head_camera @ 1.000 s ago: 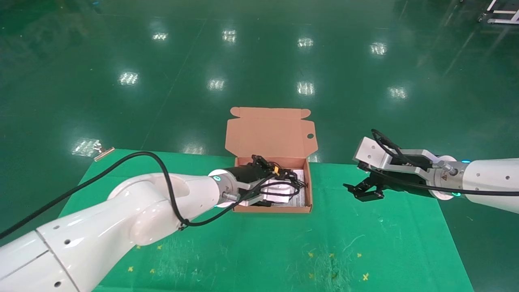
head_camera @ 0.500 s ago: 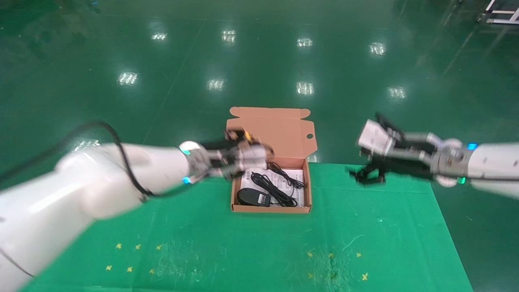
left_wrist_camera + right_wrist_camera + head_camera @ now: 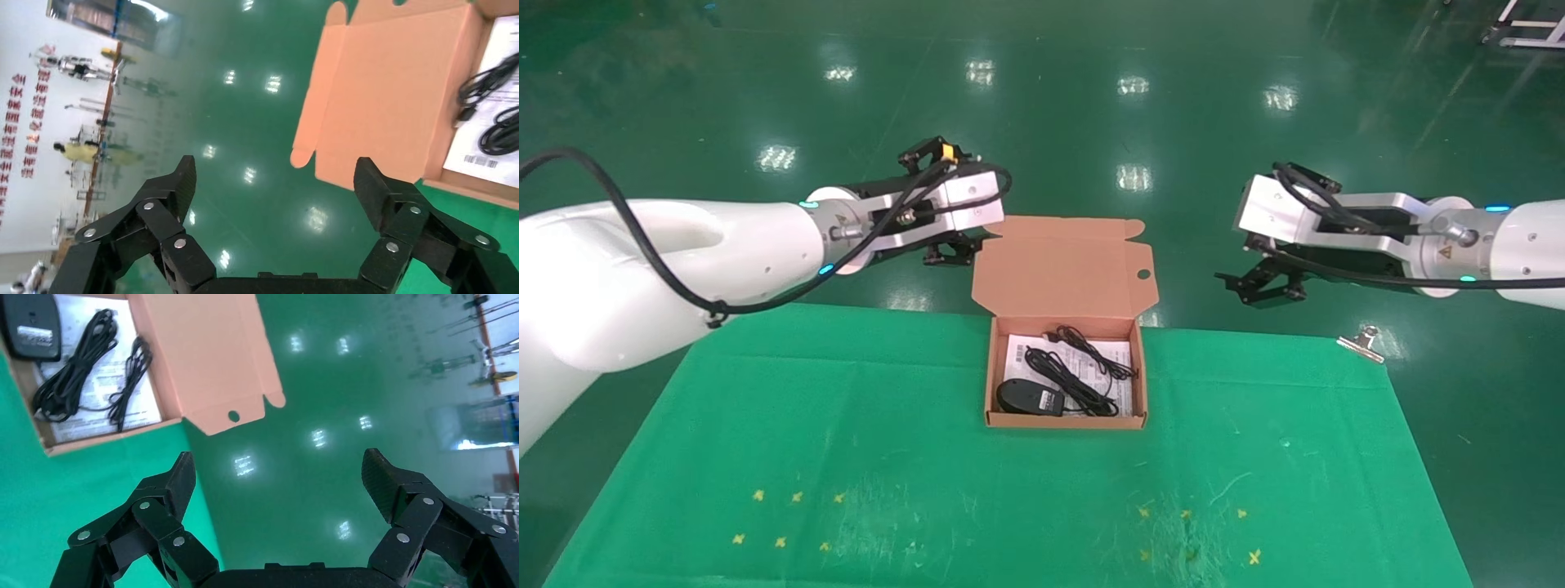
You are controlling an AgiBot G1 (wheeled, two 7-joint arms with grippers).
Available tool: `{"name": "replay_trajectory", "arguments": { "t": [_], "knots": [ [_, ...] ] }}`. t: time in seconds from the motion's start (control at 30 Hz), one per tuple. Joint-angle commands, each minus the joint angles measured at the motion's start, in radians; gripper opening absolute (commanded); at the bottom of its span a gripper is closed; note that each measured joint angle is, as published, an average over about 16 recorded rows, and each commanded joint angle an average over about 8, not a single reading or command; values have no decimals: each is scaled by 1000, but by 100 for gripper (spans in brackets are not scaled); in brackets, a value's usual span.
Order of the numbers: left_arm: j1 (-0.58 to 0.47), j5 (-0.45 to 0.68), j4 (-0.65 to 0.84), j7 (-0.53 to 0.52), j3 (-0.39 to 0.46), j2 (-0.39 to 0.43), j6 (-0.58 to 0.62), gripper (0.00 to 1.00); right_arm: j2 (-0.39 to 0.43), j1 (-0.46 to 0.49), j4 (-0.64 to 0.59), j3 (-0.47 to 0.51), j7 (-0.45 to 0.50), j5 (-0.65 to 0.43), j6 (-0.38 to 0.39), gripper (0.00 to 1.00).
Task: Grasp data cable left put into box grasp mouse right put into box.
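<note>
Oval mouse (image 3: 1026, 397), looped data cable (image 3: 1091, 351), cardboard box (image 3: 1065, 278)

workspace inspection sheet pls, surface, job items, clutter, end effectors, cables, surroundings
Surface: green cloth over the table, with small yellow cross marks.
Job's things: box open, lid flap upright; mouse in its near left part; data cable looped on a printed sheet inside the box.
Clutter: metal clip at the cloth's far right corner.
End effectors: left end effector open, empty, raised beyond the box's far left; right end effector open, empty, raised off to the box's right.
Cables: mouse cord coiled in the box; black hose along each arm.
Surroundings: glossy green floor reflecting ceiling lights.
</note>
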Motion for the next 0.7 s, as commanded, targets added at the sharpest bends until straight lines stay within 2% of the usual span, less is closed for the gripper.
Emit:
{"name": "replay_trajectory", "arguments": {
  "t": [0.03, 0.7],
  "knots": [
    [4, -11, -6, 0, -13, -10, 9, 100, 1, 1, 2, 3, -4, 7, -9, 100],
    [192, -507, -75, 142, -274, -183, 321, 100, 81, -173, 50, 145, -40, 391, -193, 100]
  ]
}}
